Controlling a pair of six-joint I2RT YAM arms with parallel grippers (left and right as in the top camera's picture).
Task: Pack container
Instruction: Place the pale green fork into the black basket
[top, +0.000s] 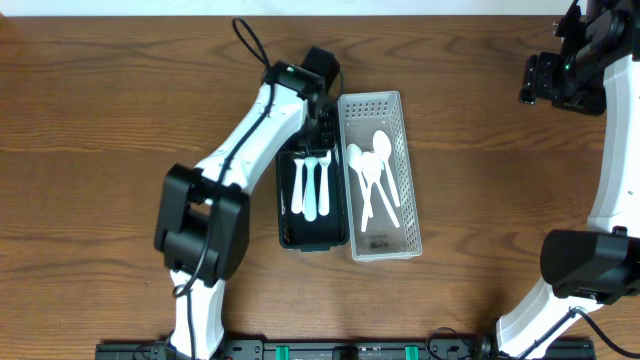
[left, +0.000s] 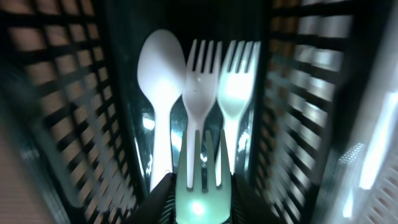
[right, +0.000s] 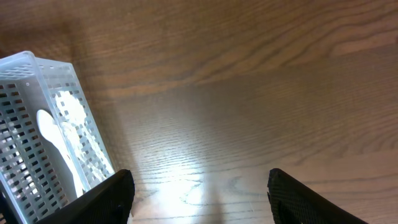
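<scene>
Gripping a pale plastic fork (left: 200, 177) by its head, the left pincer (left: 199, 211) is closed narrowly on it, near the rim of the long black slotted plastic basket (top: 312, 244), with the tines pointing toward 12 o'clock in the wrist view. Beyond the held fork, on the basket floor, lie a white plastic spoon (left: 160, 68) at about 11 o'clock and two white plastic forks (left: 202, 84) side by side from 12 to 1 o'clock, all lengthwise along the basket. From overhead, the black basket sits near the middle of the brown wooden worktop (top: 100, 120), and the left arm comes in from 7 o'clock to enter the basket at its 12 o'clock end. A white slotted plastic basket (top: 372, 103) lies parallel along the black one's 3 o'clock side, so close that I cannot tell whether the two walls touch. It reaches a little farther toward 12 o'clock and holds a loose heap of white plastic spoons (top: 378, 165) with their bowls toward 12 o'clock. The right pincer (right: 200, 186) hangs well apart from both baskets, up at the worktop's 2 o'clock corner. Its black fingers (right: 106, 199) are spread wide with nothing between them, over bare wood, and in its wrist view the white basket shows only at the 9 o'clock edge.
</scene>
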